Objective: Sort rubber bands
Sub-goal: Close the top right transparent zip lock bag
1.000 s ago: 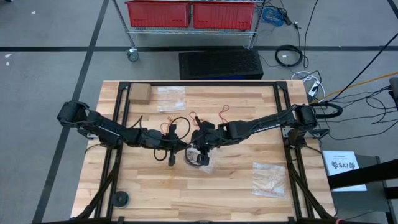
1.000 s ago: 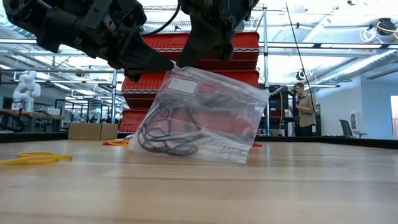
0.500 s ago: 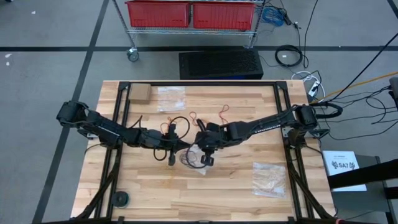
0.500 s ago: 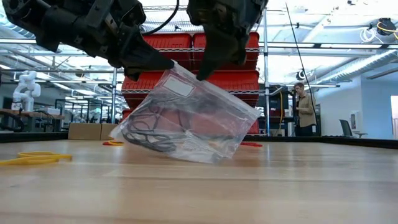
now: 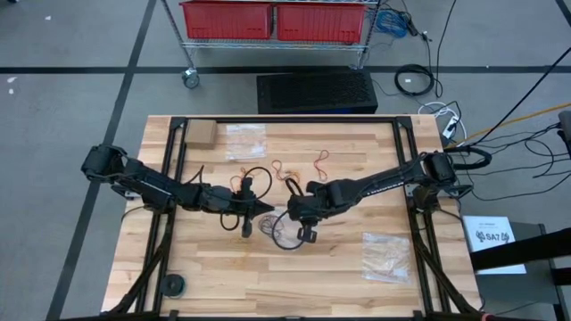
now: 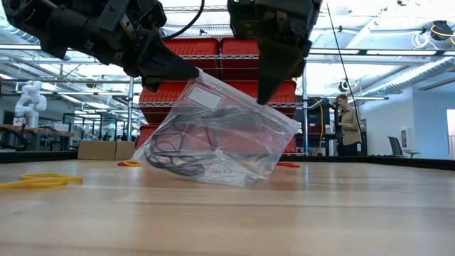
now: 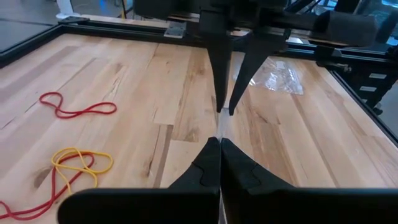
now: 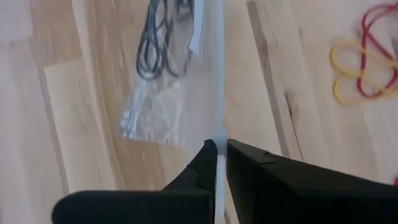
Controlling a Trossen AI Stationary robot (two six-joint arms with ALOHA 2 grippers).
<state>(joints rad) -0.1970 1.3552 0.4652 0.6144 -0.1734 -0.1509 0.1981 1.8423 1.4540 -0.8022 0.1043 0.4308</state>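
A clear plastic bag (image 6: 220,139) with black rubber bands (image 6: 181,153) inside hangs between my two grippers over the table's middle. My left gripper (image 6: 190,73) is shut on one end of its top edge, and my right gripper (image 6: 266,96) is shut partway along it. Loose red and yellow rubber bands (image 5: 281,168) (image 5: 319,160) lie on the wood toward the far edge. They also show in the left wrist view as a red rubber band (image 7: 78,109) and a yellow one (image 7: 81,165). My left gripper pinches the bag's top edge at its left end (image 6: 195,77) between its two fingers. It comes in almost level from the table's left. The bag hangs below, tilted, its lower corner (image 6: 238,183) down at the table top. My right gripper pinches the bag's top edge partway along between its two fingers. The fingers point steeply down from above. The edge runs taut from there to the left gripper, and the bag's body hangs below with the black bands (image 8: 165,37) inside.
Two more clear bags lie flat on the table, one at the far left (image 5: 245,141) and one at the near right (image 5: 385,257). A small cardboard box (image 5: 201,134) sits at the far left corner. A black round thing (image 5: 172,284) lies at the near left.
My right gripper has moved toward the table's right edge and slightly down, tipping to point more steeply down. It has drawn the bag's top edge out taut. The bag has tilted, its right side lower. My left gripper has kept still.
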